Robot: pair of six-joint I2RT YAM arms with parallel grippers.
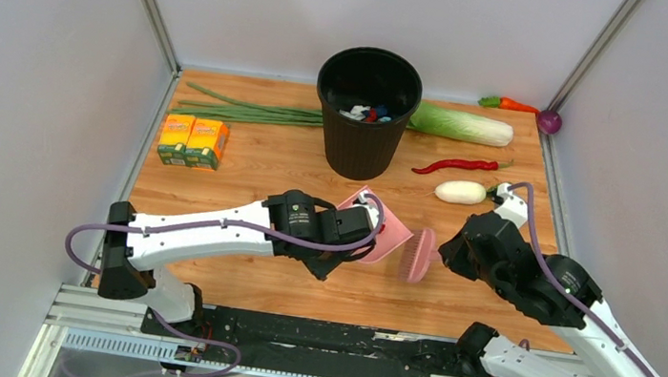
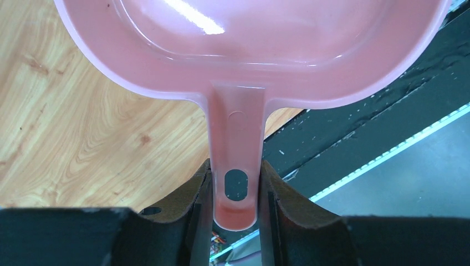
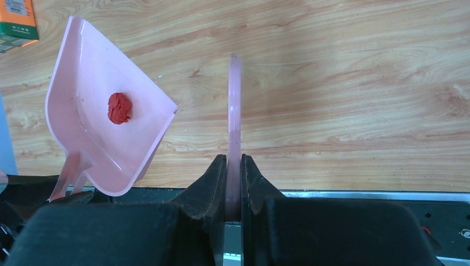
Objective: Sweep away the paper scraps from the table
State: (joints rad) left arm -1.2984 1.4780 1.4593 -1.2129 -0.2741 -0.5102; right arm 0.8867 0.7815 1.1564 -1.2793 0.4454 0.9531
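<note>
Paper scrap (image 3: 119, 107), a single crumpled red wad, lies inside the dustpan (image 3: 83, 72), ahead of my right hand (image 3: 234, 162) and off to its left.

Largest first: the surface (image 1: 266, 161) spreads out under both my hands. The black bin (image 1: 365, 115) stands beyond them, with white, blue and red bits in its bottom. Nearer, my left hand (image 2: 235, 166) is clamped tight on the dustpan's handle, the pan tilted and reaching out past my fingertips. My right hand is closed hard on the pink brush (image 1: 417, 254), which juts straight forward from between my fingers, edge-on to me. The brush stands just beside the dustpan's open lip, to its right, so the paper scrap rests on the far side of the brush from my right hand. I cannot tell whether the lip touches the surface.
</note>
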